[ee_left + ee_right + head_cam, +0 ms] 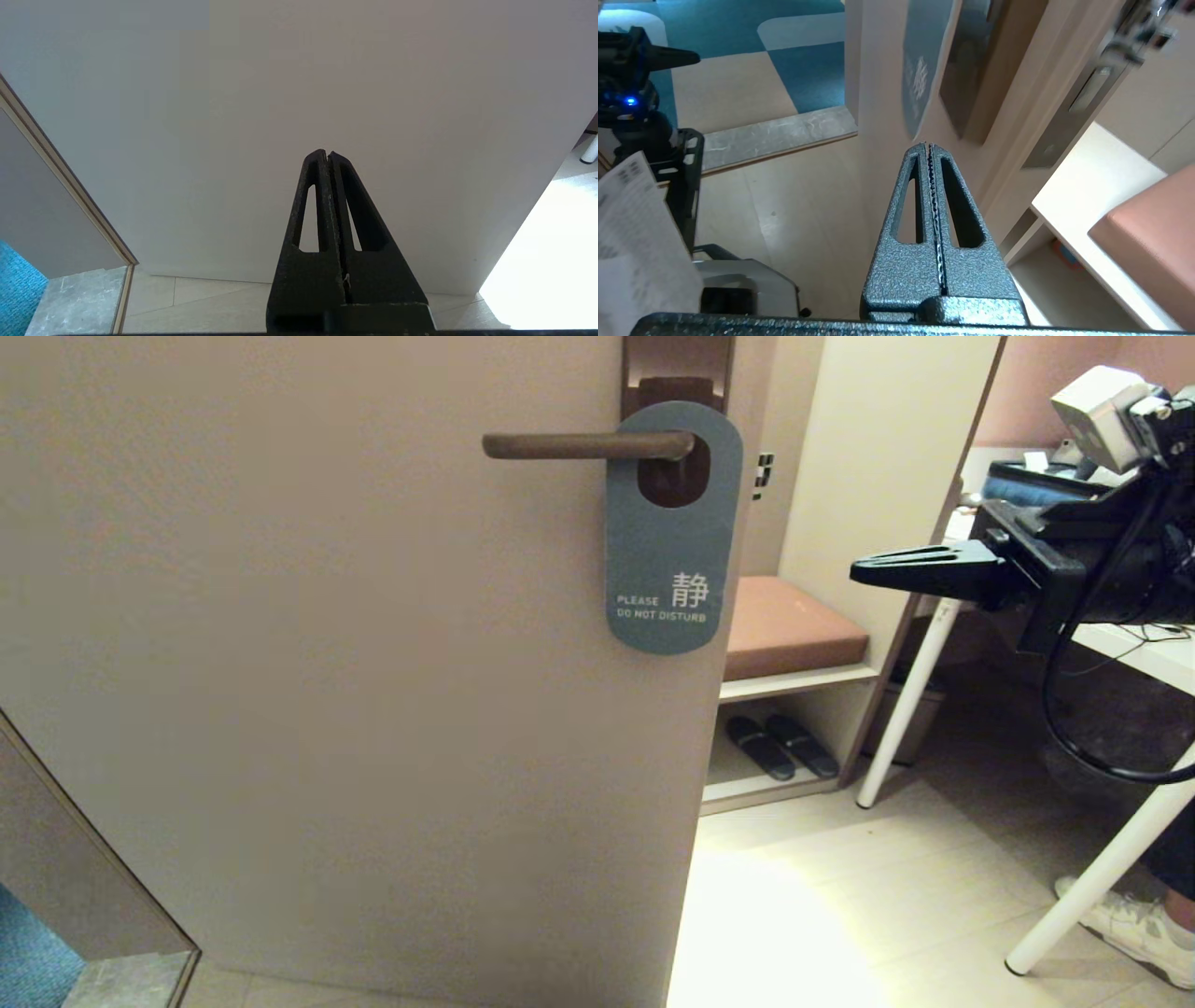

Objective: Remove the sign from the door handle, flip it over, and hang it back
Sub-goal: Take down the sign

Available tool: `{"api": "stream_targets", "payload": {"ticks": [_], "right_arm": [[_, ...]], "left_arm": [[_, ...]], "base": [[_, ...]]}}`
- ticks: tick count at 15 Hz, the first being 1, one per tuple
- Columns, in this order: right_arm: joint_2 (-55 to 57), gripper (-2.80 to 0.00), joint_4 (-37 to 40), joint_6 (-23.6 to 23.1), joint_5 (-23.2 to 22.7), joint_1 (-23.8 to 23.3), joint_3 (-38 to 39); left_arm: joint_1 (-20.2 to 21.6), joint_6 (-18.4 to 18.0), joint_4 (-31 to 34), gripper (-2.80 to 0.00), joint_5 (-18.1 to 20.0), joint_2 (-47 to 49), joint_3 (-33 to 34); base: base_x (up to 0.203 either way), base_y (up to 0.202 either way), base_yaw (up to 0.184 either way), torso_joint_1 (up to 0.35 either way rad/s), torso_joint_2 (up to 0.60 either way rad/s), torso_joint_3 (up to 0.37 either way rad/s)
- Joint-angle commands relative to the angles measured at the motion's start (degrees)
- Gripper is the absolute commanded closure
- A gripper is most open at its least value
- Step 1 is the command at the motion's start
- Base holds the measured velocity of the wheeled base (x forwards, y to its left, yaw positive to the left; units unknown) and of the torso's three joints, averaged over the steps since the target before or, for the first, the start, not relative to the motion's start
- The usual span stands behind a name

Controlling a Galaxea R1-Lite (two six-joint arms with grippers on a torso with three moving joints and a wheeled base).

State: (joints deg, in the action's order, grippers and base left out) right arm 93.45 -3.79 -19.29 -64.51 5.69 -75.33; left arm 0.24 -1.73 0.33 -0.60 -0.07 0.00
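Observation:
The grey-blue sign (665, 537), reading "PLEASE DO NOT DISTURB", hangs by its oval hole on the dark bronze door handle (583, 446), whose brown backplate (677, 369) rises above it. In the right wrist view the sign (922, 65) shows at a steep slant against the door. My right gripper (857, 570) is shut and empty. It is held in the air to the right of the sign, at about the height of its lower edge, pointing left toward it; it also shows in the right wrist view (928, 145). My left gripper (326, 153) is shut and empty, low in front of the door's face; it is outside the head view.
The beige door (327, 663) fills the left and centre. Right of its edge stand a bench with a brown cushion (789, 625), slippers (782, 745) beneath, and a white table leg (906, 700). A person's white shoe (1134, 929) is at bottom right.

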Motion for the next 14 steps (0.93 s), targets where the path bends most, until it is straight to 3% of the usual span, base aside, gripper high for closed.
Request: {"api": "stream_targets", "payload": {"ticks": [1, 3, 4, 14], "right_arm": [[2.74, 0.00, 0.00, -0.14, -0.03, 1.29, -2.23], [3.09, 0.00, 0.01, -0.14, -0.01, 2.05, -2.46], [3.23, -2.80, 0.05, -0.14, -0.01, 2.31, -2.46], [0.03, -2.80, 0.34, 0.03, -0.09, 3.37, 1.06]], "left_arm": [[0.02, 0.06, 0.02, 0.00, -0.02, 0.07, 0.00], [0.02, -0.01, 0.02, 0.00, -0.02, 0.07, 0.00], [0.02, -0.03, 0.02, 0.00, -0.02, 0.07, 0.00], [0.02, -0.01, 0.02, 0.00, -0.02, 0.07, 0.00]], "base": [[0.000, 0.000, 0.000, 0.000, 0.00, 0.000], [0.000, 0.000, 0.000, 0.000, 0.00, 0.000], [0.000, 0.000, 0.000, 0.000, 0.00, 0.000], [0.000, 0.000, 0.000, 0.000, 0.00, 0.000]]}}
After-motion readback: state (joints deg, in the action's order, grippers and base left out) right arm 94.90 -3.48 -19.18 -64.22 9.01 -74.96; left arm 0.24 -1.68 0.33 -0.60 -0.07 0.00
